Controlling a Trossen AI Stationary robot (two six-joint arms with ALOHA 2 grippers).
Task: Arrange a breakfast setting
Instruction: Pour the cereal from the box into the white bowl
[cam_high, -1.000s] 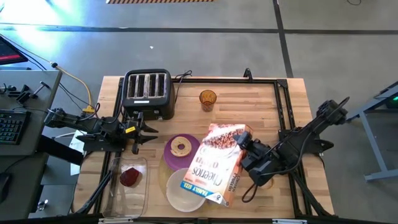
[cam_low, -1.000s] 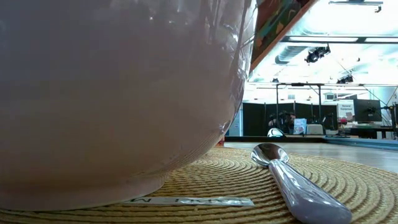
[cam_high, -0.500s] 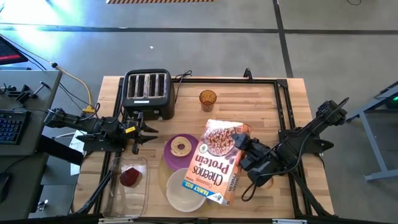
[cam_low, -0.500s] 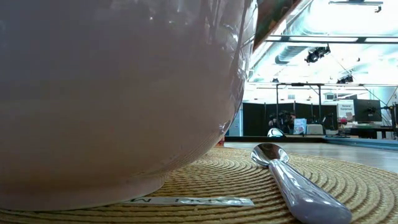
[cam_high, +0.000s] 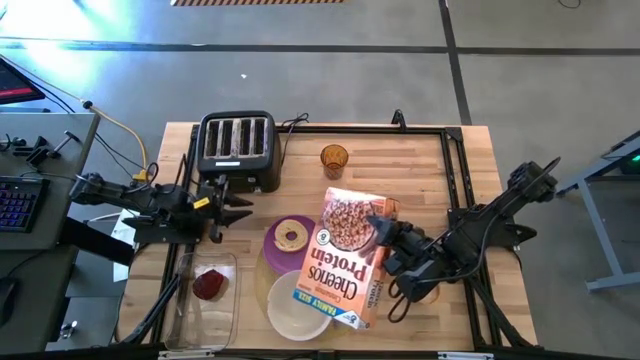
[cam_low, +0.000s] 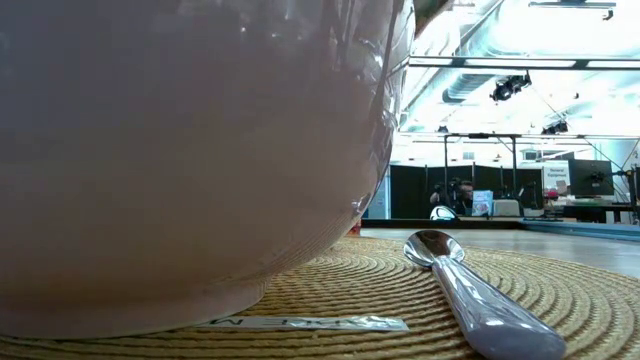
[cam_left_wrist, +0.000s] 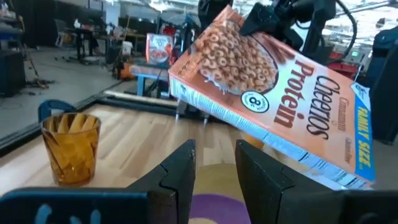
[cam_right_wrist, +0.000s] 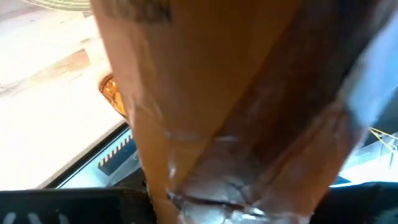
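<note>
A grey concrete floor is seen around the table. Bright ceiling lights are seen beyond

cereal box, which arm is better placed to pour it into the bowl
Right. Its end effector already grips the cereal box, tilted over the bowl. The left end effector sits empty near the toaster.

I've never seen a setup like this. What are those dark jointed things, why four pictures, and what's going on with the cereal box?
They are two robot arms at a wooden table, each ending in a two-finger gripper. One camera looks down from above, one sits at table height, and one rides on each wrist. The right gripper holds a cereal box tilted over a white bowl on a round placemat, where a spoon also lies. Beside it a bagel sits on a purple plate. The left gripper waits, open, near the black toaster. An amber glass stands behind.
</note>
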